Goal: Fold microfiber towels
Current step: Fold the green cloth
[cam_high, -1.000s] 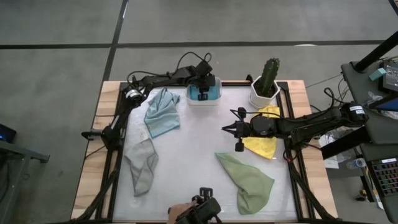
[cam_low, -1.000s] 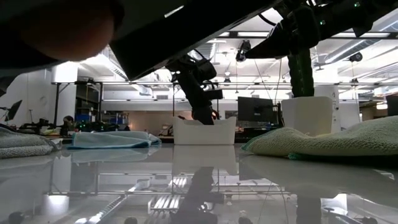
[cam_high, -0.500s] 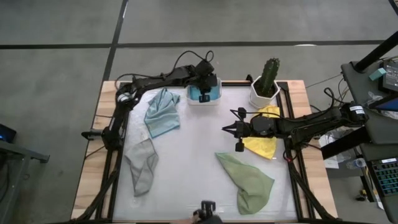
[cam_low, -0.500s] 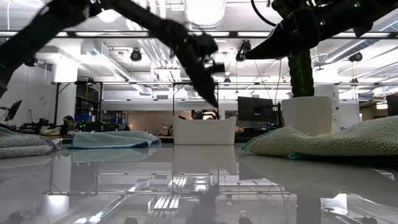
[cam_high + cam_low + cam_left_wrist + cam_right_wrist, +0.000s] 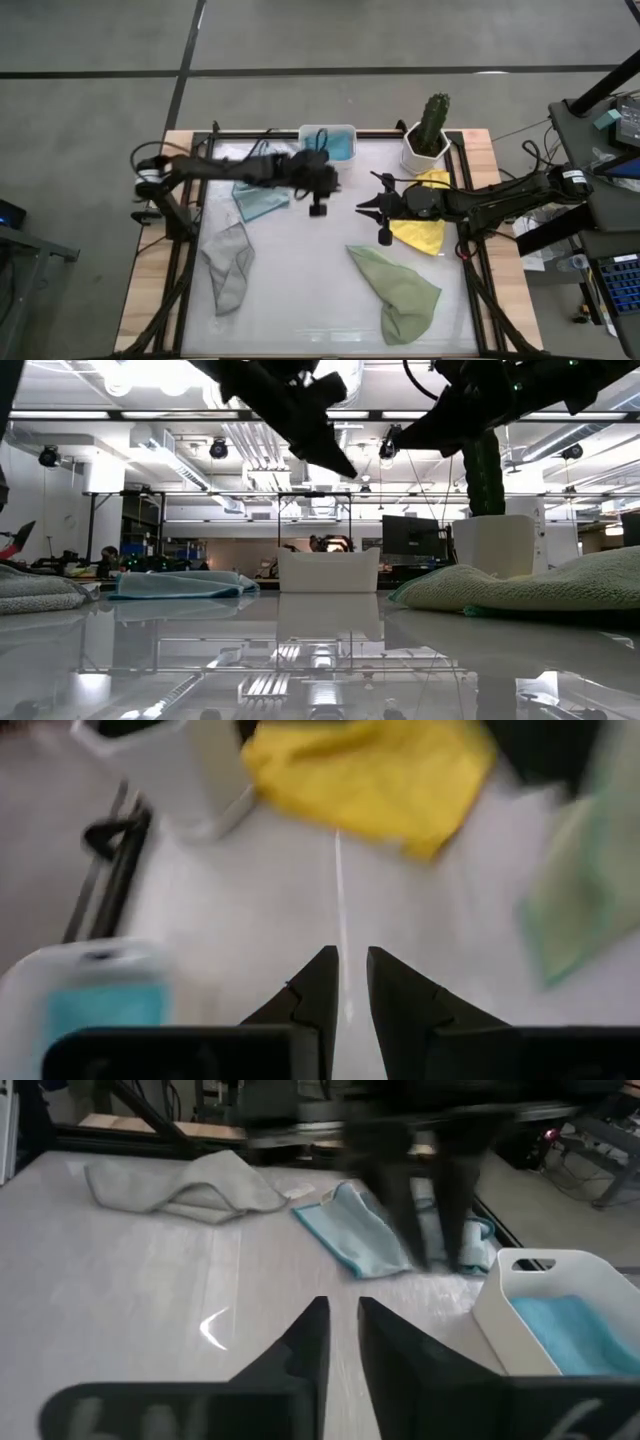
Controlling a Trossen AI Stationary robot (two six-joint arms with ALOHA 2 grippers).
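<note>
Though blurred, probably the yellow towel

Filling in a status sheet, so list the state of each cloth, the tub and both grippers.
Pale blue cloth: crumpled, unfolded.
Grey cloth: crumpled, unfolded.
Green cloth: loosely bunched, unfolded.
Yellow cloth: spread, unfolded.
Bright blue cloth: in tub.
Tub: upright.
Left gripper: empty, mid-table.
Right gripper: empty, beside the yellow cloth.

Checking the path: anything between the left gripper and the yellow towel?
High view: only the right gripper sits between the left gripper and the yellow towel; otherwise bare table.
</note>
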